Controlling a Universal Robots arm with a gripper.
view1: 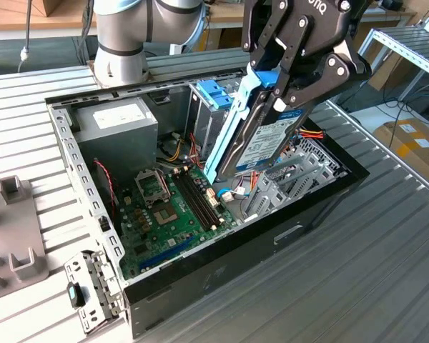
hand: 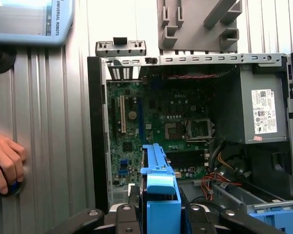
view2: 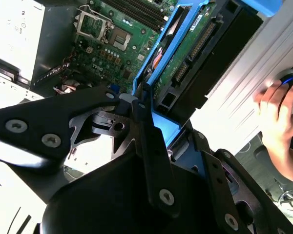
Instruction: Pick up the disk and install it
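Observation:
The disk (view1: 261, 139) is a dark hard drive in a bright blue carrier. It hangs tilted on edge above the open computer case (view1: 307, 214), over the motherboard (view1: 171, 207). My gripper (view1: 272, 89) is shut on the carrier's upper end. In the second wrist view the disk (view2: 185, 53) runs away from my gripper (view2: 161, 114) toward the board. In the first wrist view the blue carrier end (hand: 158, 185) sits clamped between my fingers (hand: 134, 207).
An upright metal cage with a blue handle (view1: 213, 93) stands in the case just behind the disk. The power supply (view1: 118, 125) fills the far corner. A grey fixture (view1: 14, 229) and a metal bracket (view1: 89, 289) lie beside the case. A person's hand (hand: 5, 161) rests on the table.

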